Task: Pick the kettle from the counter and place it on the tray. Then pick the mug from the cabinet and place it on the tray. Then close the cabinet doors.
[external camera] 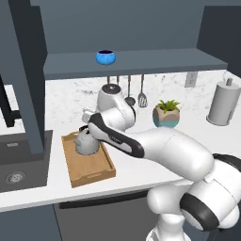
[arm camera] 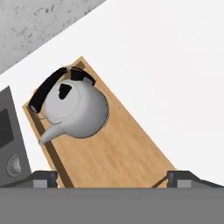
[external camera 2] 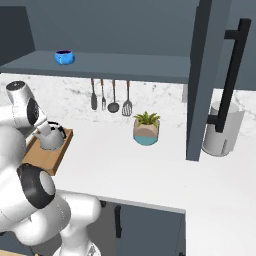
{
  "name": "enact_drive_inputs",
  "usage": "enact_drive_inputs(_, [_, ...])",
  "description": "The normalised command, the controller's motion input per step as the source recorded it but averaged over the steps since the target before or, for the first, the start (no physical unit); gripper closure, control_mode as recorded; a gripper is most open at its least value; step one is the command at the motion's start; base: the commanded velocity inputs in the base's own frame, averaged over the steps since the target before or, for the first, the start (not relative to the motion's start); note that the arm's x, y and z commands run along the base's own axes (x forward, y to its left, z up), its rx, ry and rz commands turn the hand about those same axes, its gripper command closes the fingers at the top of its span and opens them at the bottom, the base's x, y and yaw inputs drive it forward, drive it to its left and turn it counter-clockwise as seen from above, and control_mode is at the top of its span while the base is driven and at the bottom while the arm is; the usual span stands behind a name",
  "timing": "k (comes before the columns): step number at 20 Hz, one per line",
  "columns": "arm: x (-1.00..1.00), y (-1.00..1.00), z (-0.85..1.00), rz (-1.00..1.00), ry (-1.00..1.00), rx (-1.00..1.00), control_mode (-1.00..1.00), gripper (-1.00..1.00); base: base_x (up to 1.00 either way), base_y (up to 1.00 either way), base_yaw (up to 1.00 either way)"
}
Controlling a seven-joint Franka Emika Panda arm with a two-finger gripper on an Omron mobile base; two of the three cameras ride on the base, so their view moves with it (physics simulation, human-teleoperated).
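Left base view: long white marbled counter point(external camera: 136, 155) under a dark slate-grey wall cabinet point(external camera: 136, 28) with a plain grey shelf board. On the shelf, a small round bright blue mug point(external camera: 106, 57). On the counter, a rectangular light-brown wooden tray point(external camera: 89, 167); the squat grey metal kettle point(external camera: 87, 141) sits at its far end, partly behind my white arm. Beside: a teal-and-beige plant pot point(external camera: 166, 114), a grey paper-towel roll point(external camera: 225, 102), hanging utensils point(external camera: 135, 92), a dark sink point(external camera: 19, 162). One tall blue-grey cabinet door point(external camera: 26, 75) stands open at left.

Right base view: same counter; the kettle point(external camera 2: 51, 136) rests on the tray point(external camera 2: 42, 155) beside my arm. Mug point(external camera 2: 64, 57) on the shelf, well apart from the tray. The right door point(external camera 2: 205, 75), with its black bar handle, stands open. Plant pot point(external camera 2: 146, 129) mid-counter.

Hand view: my gripper point(arm camera: 112, 179) hangs above the tray point(arm camera: 118, 148), fingertips point(arm camera: 43, 178) spread wide apart and holding nothing. The kettle point(arm camera: 76, 109) stands upright inside the tray's rim, black handle arched over it, clear of my tips
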Motion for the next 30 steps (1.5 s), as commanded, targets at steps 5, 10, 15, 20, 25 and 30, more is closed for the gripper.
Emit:
enact_drive_inputs(5, [-0.11, -0.1, 0.43, 0.02, -0.01, 0.01, -1.0, -1.0, 0.0, 0.0, 0.0])
enact_drive_inputs(10, [-0.3, -0.11, 1.0, 0.17, -0.06, -0.01, -1.0, -1.0, 0.0, 0.0, 0.0])
enact_drive_inputs(15, [-0.23, -0.03, 1.0, 0.25, -0.19, -0.1, -1.0, -1.0, 0.0, 0.0, 0.0])
enact_drive_inputs(20, [-0.23, -0.25, 0.6, 0.09, -0.03, -0.09, -1.0, -1.0, 0.0, 0.0, 0.0])
enact_drive_inputs(25, [0.0, -0.36, 0.22, 0.13, -0.17, -0.01, -1.0, -1.0, 0.0, 0.0, 0.0])
enact_drive_inputs(30, [0.0, -0.35, 0.77, 0.26, -0.56, -0.06, -1.0, -1.0, 0.0, 0.0, 0.0])
